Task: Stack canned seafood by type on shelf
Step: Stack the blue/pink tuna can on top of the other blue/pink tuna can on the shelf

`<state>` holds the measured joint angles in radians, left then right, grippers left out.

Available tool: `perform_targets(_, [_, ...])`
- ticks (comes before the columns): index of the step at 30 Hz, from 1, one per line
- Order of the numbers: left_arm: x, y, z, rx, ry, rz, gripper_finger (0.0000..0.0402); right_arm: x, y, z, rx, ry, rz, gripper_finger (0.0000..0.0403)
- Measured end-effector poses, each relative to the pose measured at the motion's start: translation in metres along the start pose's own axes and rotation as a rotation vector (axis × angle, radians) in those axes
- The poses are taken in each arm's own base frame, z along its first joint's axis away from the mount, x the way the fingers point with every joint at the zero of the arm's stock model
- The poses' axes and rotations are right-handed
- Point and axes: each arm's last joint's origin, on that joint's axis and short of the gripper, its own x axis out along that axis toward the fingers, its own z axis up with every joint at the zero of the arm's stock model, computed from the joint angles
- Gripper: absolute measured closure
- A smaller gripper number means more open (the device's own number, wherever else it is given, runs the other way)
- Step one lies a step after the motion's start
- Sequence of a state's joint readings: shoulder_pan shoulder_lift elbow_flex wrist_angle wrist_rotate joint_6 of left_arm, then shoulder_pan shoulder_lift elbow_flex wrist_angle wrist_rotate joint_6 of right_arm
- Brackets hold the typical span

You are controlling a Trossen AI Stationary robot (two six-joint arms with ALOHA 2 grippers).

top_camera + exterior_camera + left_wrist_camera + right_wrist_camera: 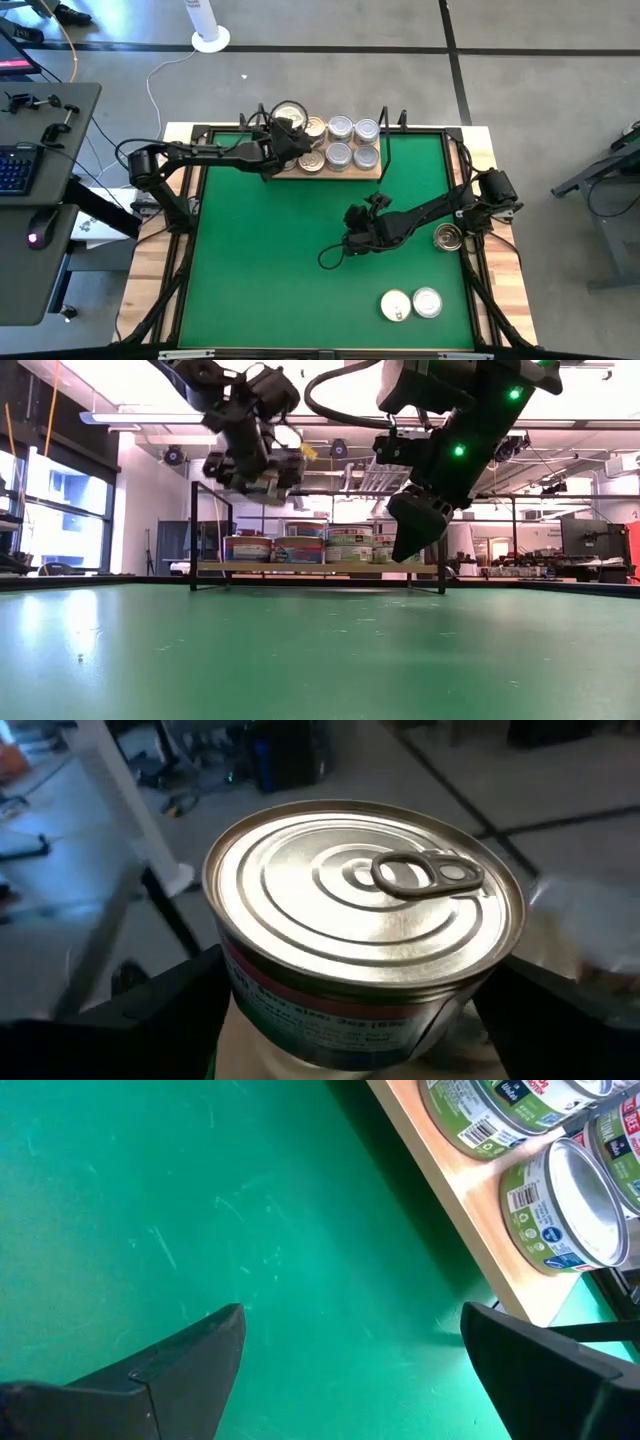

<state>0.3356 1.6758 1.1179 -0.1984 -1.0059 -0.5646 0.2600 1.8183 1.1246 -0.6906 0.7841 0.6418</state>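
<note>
The worktop (300, 250) carries a green mat with the shelf (345, 170) at its far edge, so tins can be gathered there by type. Silver-lidded and gold-lidded cans (340, 128) already sit grouped on it. The left claw (290, 125) hangs over the shelf's left end, clamped on a tin (365, 935) with a pull-tab lid, apparently to top a matching stack. The right claw (355, 240) hovers mid-mat with jaws apart and empty, likely bound for the loose tins (412, 303) near the mat's front right.
</note>
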Motion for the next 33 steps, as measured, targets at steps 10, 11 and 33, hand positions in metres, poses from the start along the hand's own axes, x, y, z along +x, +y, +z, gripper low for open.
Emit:
perform_targets(10, [-0.020,-0.008,0.038,0.329,0.007,-0.038,0.0047,0.000,0.000,0.000,-0.013,-0.001,0.001,0.0036])
perform_targets(11, [-0.021,-0.008,0.041,0.370,0.019,-0.045,0.0047,0.000,0.000,0.000,-0.012,-0.001,0.002,0.0036])
perform_targets(33, [-0.075,-0.023,-0.009,0.226,0.004,-0.086,0.0047,-0.001,0.001,0.001,-0.006,-0.009,0.009,0.0036])
